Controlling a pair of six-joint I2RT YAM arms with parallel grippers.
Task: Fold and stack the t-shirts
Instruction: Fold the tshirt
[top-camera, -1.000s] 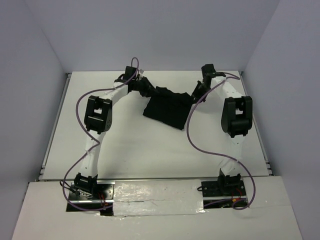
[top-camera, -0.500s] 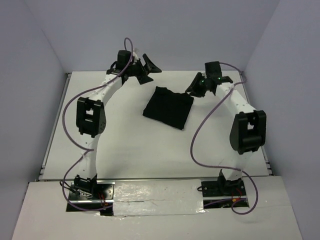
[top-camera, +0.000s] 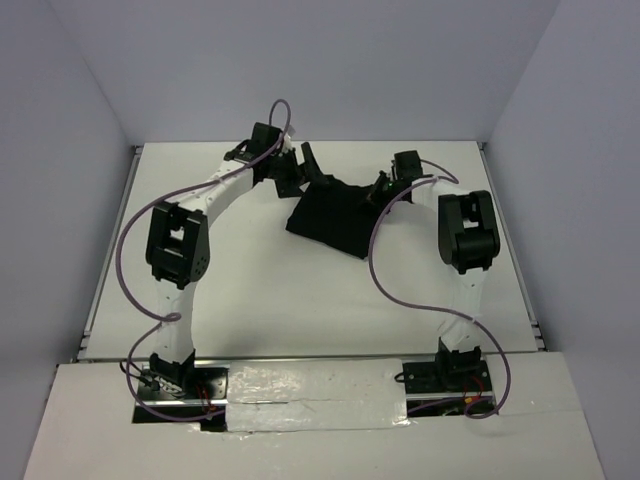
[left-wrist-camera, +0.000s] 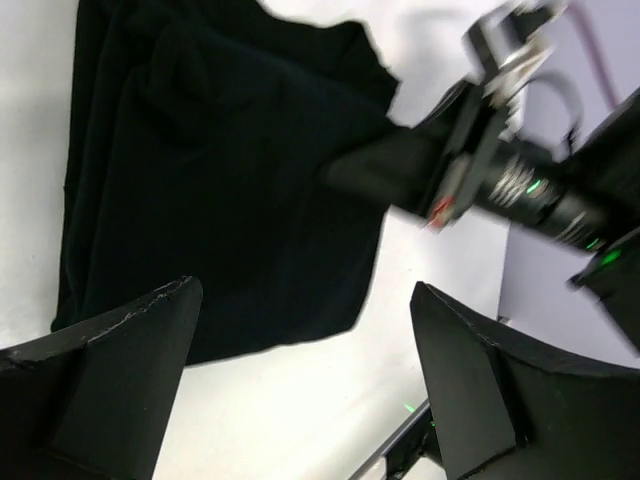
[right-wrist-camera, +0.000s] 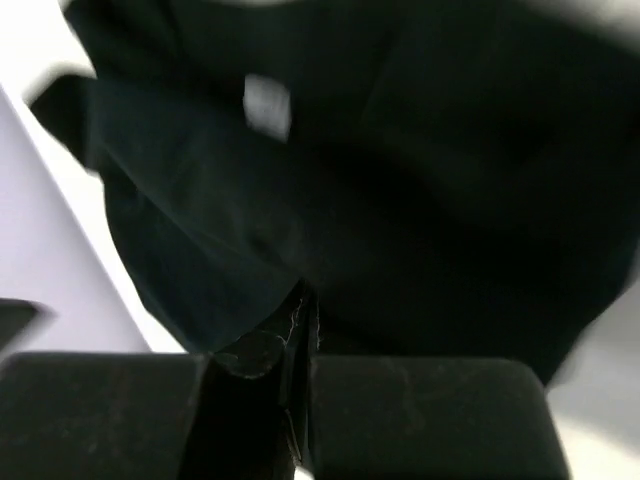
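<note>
On the far middle of the flat white table (top-camera: 250, 290) lies the black soft-cloth t-shirt (top-camera: 335, 218), folded into a rough rectangle that sits askew. Its near corner points toward the arms' bases.

The left gripper (top-camera: 312, 165) hangs just beyond the shirt's far left corner. In the left wrist view its two black fingers (left-wrist-camera: 120, 370) are spread wide apart, with nothing between them but bare table and the shirt's edge below.

The right gripper (top-camera: 378, 190) is at the shirt's far right corner. Its own camera shows the fingers (right-wrist-camera: 250, 400) pressed tightly together, their tips nipping the edge of the dark cloth. From the left wrist camera the same gripper (left-wrist-camera: 350, 170) reaches in from the right and meets the shirt's border, with small green lights glowing on the wrist behind it.

A small pale patch (right-wrist-camera: 267, 105) shows on the cloth in the right wrist view. It is too blurred to read, and no other mark on the shirt can be made out.

Thin purple cables (top-camera: 385, 270) loop from both arms down to their bases. A strip of shiny silver tape (top-camera: 310, 385) runs between the bases at the table's near edge.
</note>
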